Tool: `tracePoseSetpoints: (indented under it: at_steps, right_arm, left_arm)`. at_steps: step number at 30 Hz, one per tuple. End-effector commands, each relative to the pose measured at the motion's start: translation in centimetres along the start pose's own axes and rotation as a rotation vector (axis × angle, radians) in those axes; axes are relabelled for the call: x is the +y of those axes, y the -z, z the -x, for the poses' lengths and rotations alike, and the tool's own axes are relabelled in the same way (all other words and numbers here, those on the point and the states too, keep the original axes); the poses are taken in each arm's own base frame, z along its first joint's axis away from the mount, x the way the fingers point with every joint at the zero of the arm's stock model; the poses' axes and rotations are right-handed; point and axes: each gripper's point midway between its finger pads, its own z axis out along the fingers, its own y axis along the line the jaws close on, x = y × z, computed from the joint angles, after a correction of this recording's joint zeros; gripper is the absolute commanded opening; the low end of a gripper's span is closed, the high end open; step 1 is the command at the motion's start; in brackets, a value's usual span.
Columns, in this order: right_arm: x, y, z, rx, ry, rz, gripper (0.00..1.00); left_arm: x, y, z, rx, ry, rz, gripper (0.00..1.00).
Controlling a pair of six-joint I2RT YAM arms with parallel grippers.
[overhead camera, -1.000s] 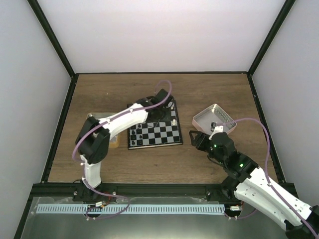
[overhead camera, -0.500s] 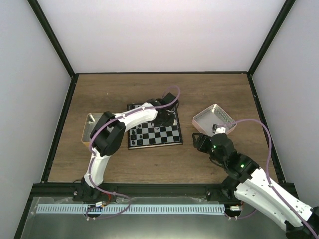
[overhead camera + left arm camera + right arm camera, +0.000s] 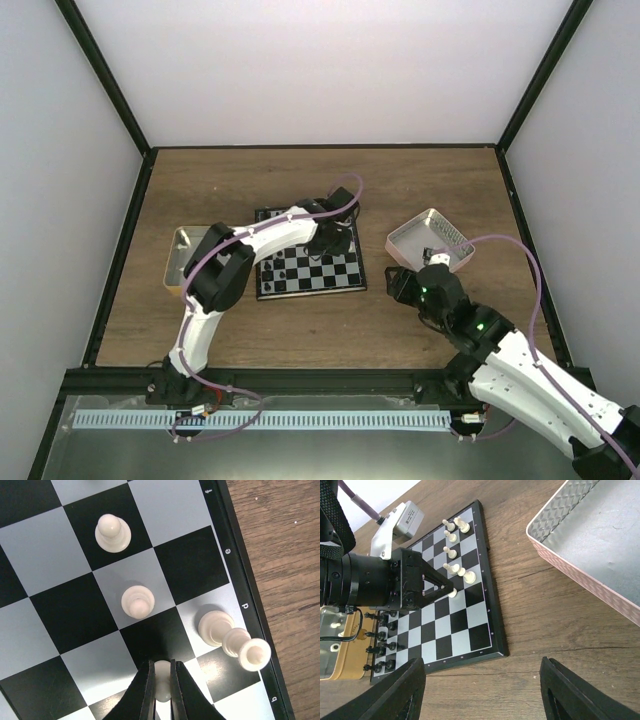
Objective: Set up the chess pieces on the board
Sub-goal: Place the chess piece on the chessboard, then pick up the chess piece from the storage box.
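The board (image 3: 310,272) lies mid-table, also seen as black and silvery squares (image 3: 75,615) and in the right wrist view (image 3: 455,625). My left gripper (image 3: 161,682) is shut on a small white pawn (image 3: 163,670), low over the board's right side (image 3: 336,240). Two white pawns (image 3: 112,532) (image 3: 137,601) and a taller white piece (image 3: 220,627) stand near it by the board's edge. Black pieces (image 3: 380,645) line the board's left side. My right gripper (image 3: 480,695) is open and empty over bare wood, off the board's near right corner (image 3: 400,282).
A pink tray (image 3: 430,238) sits right of the board, its patterned wall (image 3: 555,515) close to my right gripper. A tan tray (image 3: 185,255) lies left of the board, partly under the left arm. Black frame rails border the table.
The left arm has swung its elbow rightward and its gripper has shifted slightly right over the board, still shut on the pawn. The right arm has barely moved.
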Motion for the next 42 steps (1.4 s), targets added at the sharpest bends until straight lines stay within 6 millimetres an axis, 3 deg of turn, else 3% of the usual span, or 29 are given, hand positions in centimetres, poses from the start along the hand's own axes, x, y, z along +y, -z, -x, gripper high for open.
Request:
tracePoseSetpoints:
  at_steps: [1, 11, 16, 23, 29, 35, 42]
  right_arm:
    - [1.0, 0.7, 1.8, -0.049, -0.021, 0.012, 0.64]
    - [0.9, 0.4, 1.7, -0.046, -0.014, 0.008, 0.64]
    - [0.9, 0.8, 2.3, -0.069, -0.020, 0.001, 0.64]
    - [1.4, 1.6, 3.4, -0.114, -0.019, 0.017, 0.64]
    - [1.5, 1.5, 3.3, -0.104, -0.016, 0.020, 0.64]
    - [2.1, 1.0, 3.2, -0.090, 0.002, 0.037, 0.64]
    - [2.9, -1.2, 2.8, -0.063, -0.013, 0.024, 0.64]
  left_arm:
    - [-0.3, -1.0, 0.7, -0.002, -0.011, -0.009, 0.06]
    - [0.8, -1.6, 0.8, -0.004, -0.013, 0.052, 0.07]
    - [0.6, -1.4, 0.7, 0.001, -0.022, 0.048, 0.18]
    - [-0.3, 0.7, 0.8, -0.010, -0.028, -0.009, 0.31]
    - [0.2, 4.4, 0.9, -0.079, -0.002, -0.018, 0.33]
    - [3.8, 8.7, 0.3, -0.199, 0.069, 0.061, 0.40]
    - [13.1, 11.8, -2.5, -0.284, 0.252, 0.200, 0.51]
